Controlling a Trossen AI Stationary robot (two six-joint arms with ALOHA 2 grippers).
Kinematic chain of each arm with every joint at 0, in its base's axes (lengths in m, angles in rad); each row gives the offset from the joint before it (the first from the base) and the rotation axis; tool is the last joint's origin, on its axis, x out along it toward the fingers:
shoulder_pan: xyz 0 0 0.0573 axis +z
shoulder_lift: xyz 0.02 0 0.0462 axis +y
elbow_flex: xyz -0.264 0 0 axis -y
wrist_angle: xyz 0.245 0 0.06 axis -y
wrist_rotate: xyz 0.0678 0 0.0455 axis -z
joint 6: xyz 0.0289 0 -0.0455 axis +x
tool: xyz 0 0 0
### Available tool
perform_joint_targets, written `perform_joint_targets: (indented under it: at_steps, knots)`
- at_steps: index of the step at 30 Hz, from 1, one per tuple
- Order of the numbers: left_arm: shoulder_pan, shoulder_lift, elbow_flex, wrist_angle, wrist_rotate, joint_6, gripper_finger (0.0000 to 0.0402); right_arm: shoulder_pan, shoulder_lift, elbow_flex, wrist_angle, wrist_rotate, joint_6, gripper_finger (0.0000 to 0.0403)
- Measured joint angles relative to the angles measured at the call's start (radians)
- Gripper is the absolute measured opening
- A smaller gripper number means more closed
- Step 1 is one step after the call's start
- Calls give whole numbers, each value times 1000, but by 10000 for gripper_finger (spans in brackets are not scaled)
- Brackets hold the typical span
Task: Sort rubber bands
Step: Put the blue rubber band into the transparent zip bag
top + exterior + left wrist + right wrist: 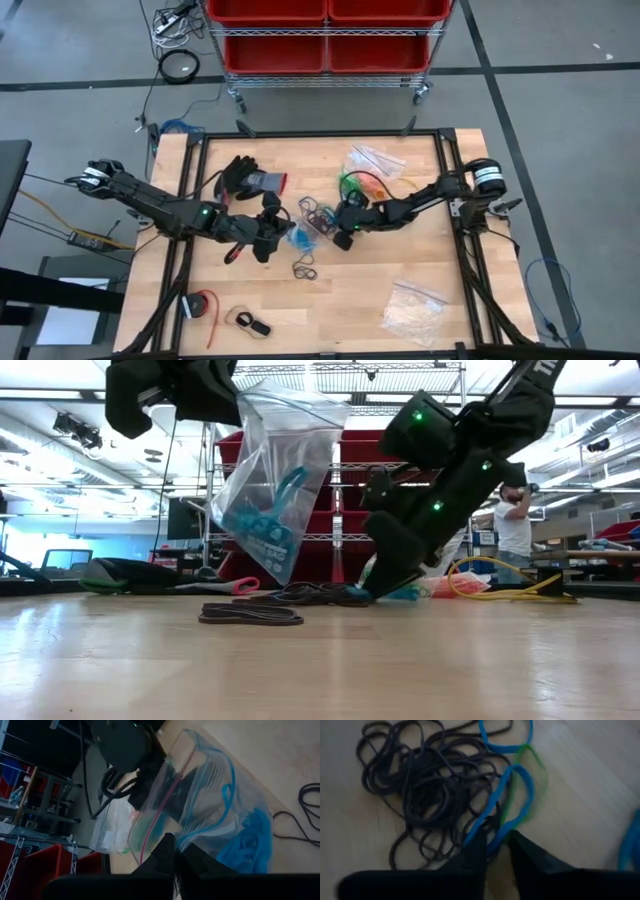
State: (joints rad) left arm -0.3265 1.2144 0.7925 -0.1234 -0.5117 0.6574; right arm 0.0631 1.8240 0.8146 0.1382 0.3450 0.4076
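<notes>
While the left hand [172, 851] pinches the top edge of a clear bag [272, 480] and holds it off the counter [400, 262], blue bands [250, 842] sit in the bag's bottom. Just beside the bag, the right hand [496, 845] is down at a pile of black bands [420, 790], its fingers narrow around a blue band [512, 795] with a green band [517, 785] crossing it. More dark bands [250, 614] lie on the counter near the bag.
</notes>
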Motion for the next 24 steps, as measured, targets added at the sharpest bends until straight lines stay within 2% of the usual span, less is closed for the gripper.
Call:
perform_joint_targets:
  at_steps: [2,4,18,24]
  knots:
    - [-1,0,0,2,0,0,12,0,-16,-2,-26,1,0,27]
    - [-1,0,0,0,0,0,12,0,-40,-4,-53,1,-4,9]
    - [-3,1,0,1,0,0,12,44,-369,-3,-159,5,-16,3]
    - [-3,1,0,1,0,0,12,70,-457,-3,-185,1,-1,6]
